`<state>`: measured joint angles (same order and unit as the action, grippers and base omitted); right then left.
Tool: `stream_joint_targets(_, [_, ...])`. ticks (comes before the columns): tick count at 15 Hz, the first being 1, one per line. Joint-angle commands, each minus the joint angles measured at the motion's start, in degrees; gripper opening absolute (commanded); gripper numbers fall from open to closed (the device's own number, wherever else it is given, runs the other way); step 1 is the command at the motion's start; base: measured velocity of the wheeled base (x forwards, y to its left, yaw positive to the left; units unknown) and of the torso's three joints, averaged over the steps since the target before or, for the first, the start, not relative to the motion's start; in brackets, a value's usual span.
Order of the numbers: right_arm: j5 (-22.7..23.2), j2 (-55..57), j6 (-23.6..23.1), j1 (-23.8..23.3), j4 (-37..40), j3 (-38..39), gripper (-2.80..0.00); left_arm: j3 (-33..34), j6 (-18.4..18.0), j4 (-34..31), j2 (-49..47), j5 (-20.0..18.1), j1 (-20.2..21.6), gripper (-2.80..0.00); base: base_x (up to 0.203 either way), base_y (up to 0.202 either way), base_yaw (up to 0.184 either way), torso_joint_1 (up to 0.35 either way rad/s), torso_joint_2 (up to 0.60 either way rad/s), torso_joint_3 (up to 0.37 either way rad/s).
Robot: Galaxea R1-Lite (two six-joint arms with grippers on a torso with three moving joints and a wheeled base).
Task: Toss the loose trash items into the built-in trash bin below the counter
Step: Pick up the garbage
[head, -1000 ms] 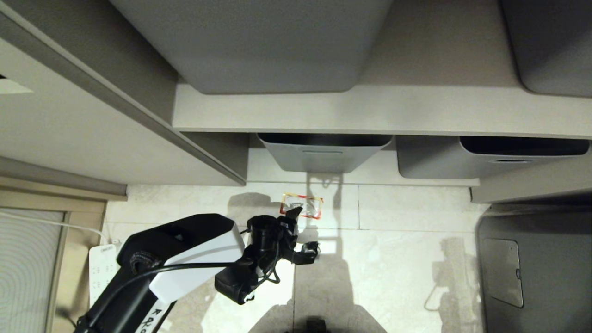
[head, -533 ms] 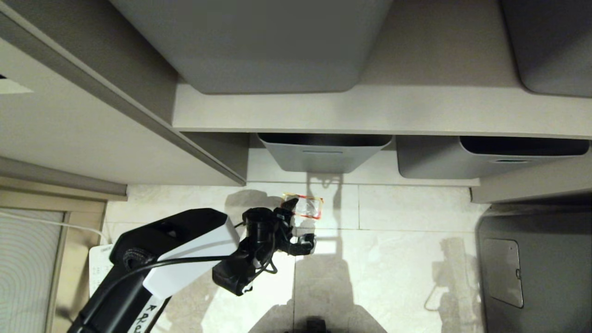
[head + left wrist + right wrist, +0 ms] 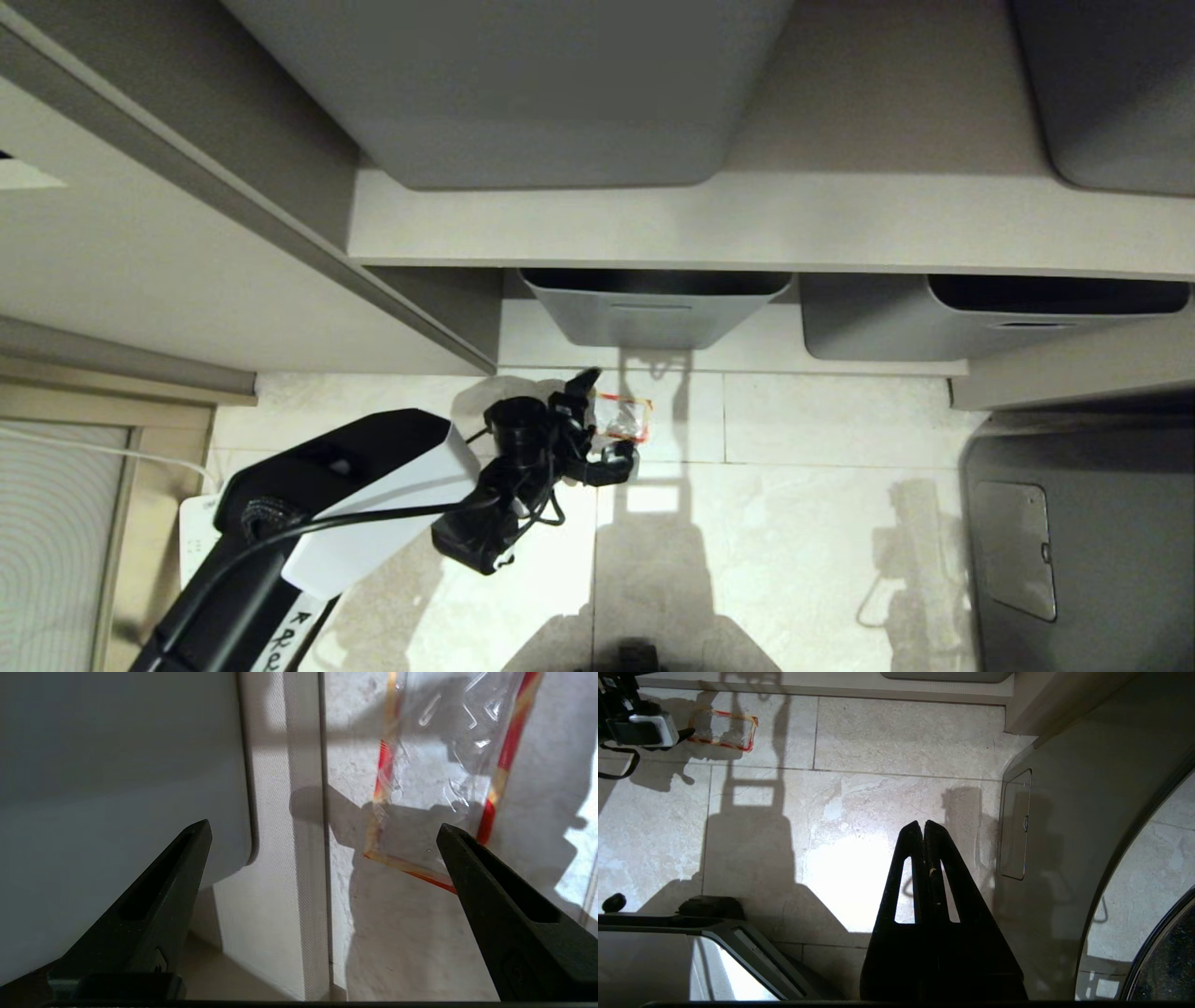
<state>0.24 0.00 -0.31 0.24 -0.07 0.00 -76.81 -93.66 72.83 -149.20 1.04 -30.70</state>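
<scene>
A clear wrapper (image 3: pixel 633 417) with red-and-yellow edges lies flat on the pale tiled floor, just in front of the lowest shelf. My left gripper (image 3: pixel 605 420) hangs low over its near end, open wide and holding nothing. In the left wrist view the wrapper (image 3: pixel 439 779) lies ahead, its corner beside one fingertip (image 3: pixel 455 847) of the left gripper (image 3: pixel 324 828). The other fingertip is over the shelf's base. The right gripper (image 3: pixel 923 825) is parked above the floor, shut and empty. The right wrist view also catches the wrapper (image 3: pixel 723 729). The built-in trash bin and the counter are out of view.
Two grey tubs (image 3: pixel 653 313) (image 3: pixel 990 322) sit on the bottom shelf right behind the wrapper, under a beige shelf board (image 3: pixel 747 224). A curved grey front with a rectangular panel (image 3: pixel 1013 546) stands at the right. A white power strip (image 3: pixel 201 532) lies at the left.
My left arm has pushed forward toward the shelf, so the open fingers now flank the wrapper's near end. The wrapper has not moved. The right arm is still.
</scene>
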Motion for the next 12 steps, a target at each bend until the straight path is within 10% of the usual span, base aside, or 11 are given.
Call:
stream_joint_targets(1, [0.02, -0.03, -0.04, 0.02, -0.01, 0.0, -2.8, 0.34, -0.44, 0.44, 1.08, 0.02, 0.02, 0.0, 0.0, 0.0, 0.0, 0.0, 0.0, 0.0])
stream_joint_targets(12, [0.02, -0.09, -0.04, 0.02, -0.01, 0.0, -2.8, 10.54, 6.91, 0.39, 2.87, -0.25, -0.68, 0.0, 0.0, 0.0, 0.0, 0.0, 0.0, 0.0])
